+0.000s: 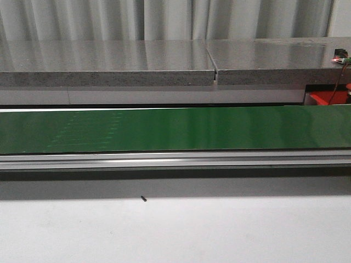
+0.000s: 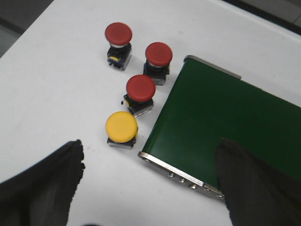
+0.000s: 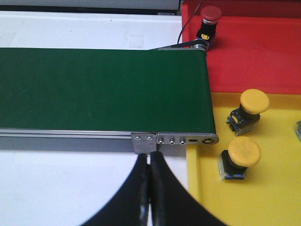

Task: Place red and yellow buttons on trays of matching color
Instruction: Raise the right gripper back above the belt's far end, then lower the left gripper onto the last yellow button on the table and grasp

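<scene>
At one end of the green conveyor belt, four buttons are seen standing on the white table in the left wrist view: three red buttons and one yellow button. The yellow one sits at about seven o'clock from the nearest red, almost touching it, and just beside the belt's corner. The left gripper is held wide open above them, nothing between its dark fingers.

At the other end, the right gripper is pressed shut and empty, at six o'clock from the belt's end bracket. A red tray already holds one red button at its rim, by the belt roller; the yellow tray carries two yellow buttons and a third button, cut off at the picture's right edge.

Danger is judged to lie in the tight cluster. If the left gripper is lowered on the yellow button, a finger could well catch the red neighbour and tip it or push it away. The mushroom caps are wider than the bases, so a slip from a cap-only grip is possible. A button set tilted on the belt could roll off the edge. The trays meet edge to edge, so a late pick at the belt's end could drop a button into the wrong colour.
</scene>
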Controlling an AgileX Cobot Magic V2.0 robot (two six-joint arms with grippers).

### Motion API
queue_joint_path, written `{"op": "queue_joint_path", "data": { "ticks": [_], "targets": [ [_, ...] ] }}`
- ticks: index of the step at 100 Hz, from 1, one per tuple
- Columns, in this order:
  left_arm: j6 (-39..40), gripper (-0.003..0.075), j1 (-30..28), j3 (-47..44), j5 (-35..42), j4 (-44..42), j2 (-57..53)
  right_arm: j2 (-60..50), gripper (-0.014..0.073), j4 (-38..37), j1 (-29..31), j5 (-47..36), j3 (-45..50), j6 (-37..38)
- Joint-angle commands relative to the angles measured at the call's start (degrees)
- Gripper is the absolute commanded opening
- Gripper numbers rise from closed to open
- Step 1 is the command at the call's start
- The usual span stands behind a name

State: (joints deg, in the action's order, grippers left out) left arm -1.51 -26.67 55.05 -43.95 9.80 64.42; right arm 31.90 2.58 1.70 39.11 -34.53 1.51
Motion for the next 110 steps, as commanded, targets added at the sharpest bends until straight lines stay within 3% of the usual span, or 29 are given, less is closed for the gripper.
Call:
{"op": "queue_joint_path", "data": {
  "ticks": [1,19,58,110],
  "targets": [
    [0.6,0.0565,-2.1,4.2,-1.1,0.9,2.7,0.0,-0.0066,0.1,0.0,-3.3,-1.5,-0.1],
    [0.6,0.0565,-3.8,10.0,-6.1,0.2,11.8,0.0,-0.0066,0.1,0.0,-3.3,-1.5,-0.1],
    [0.6,0.0565,-3.8,18.8,-6.5,-0.3,29.1,0.0,-0.0066,0.1,0.0,-3.3,-1.5,-0.1],
    [0.0,0.0564,-3.8,19.3,-6.1,0.4,38.4,0.0,-0.0066,0.1,0.0,-3.3,-1.5,-0.1]
  ]
}}
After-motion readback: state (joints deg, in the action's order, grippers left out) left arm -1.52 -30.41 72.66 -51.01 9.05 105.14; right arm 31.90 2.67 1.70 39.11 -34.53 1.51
